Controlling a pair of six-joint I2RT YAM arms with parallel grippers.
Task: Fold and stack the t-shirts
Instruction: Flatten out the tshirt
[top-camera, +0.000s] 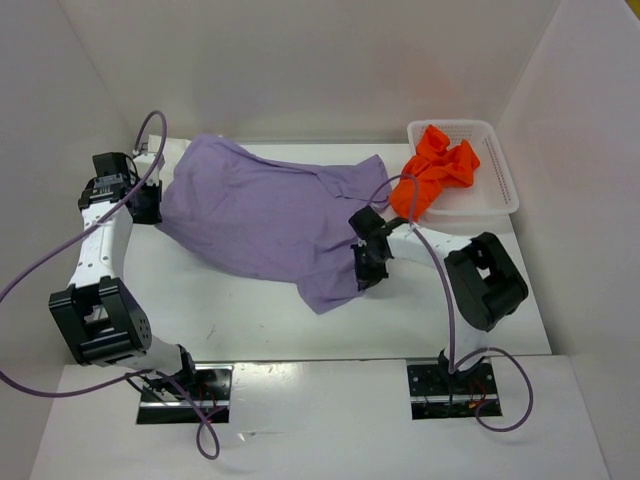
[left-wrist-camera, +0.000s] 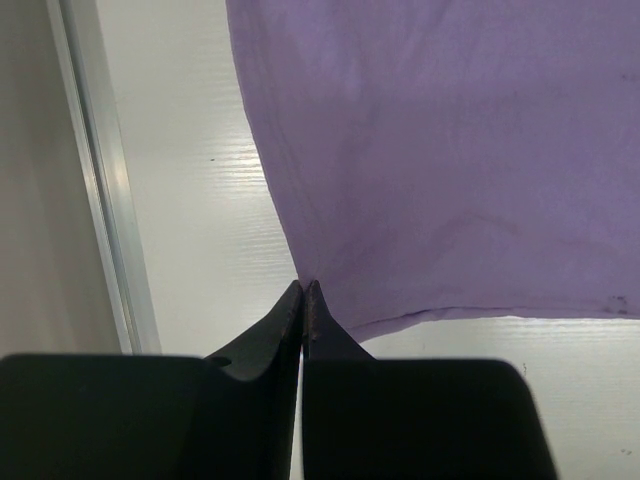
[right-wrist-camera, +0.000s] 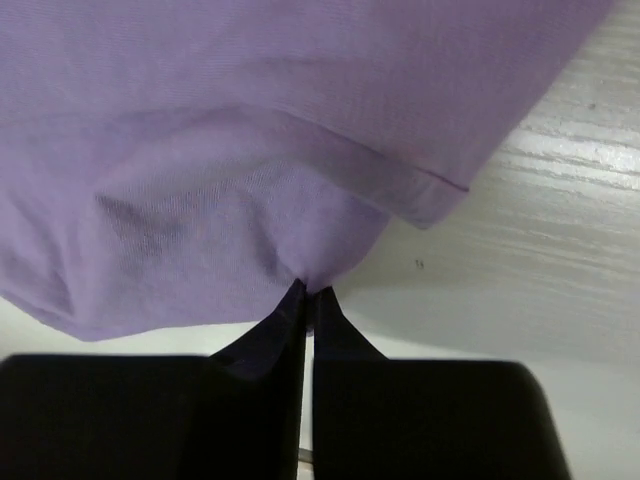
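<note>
The table (top-camera: 240, 310) is white and flat. A big purple t-shirt (top-camera: 260, 215) lies spread out on it, from the far left side to the middle, and it is a bit wrinkly. A white basket (top-camera: 500, 180) sits on the table in the far right corner.

The lavender t-shirt (top-camera: 265, 215) covers the middle of the surface (top-camera: 230, 310) and blocks the way across. A bare strip lies free between the shirt and the arm bases. The right arm (top-camera: 485, 280) stands on the right side. The basket (top-camera: 505, 190), with the orange t-shirt (top-camera: 435, 170) heaped over its rim, fills the far right corner. Walls (top-camera: 330, 60) close 3 sides, and the left arm (top-camera: 100, 240) is just beside the left wall (top-camera: 40, 150).
</note>
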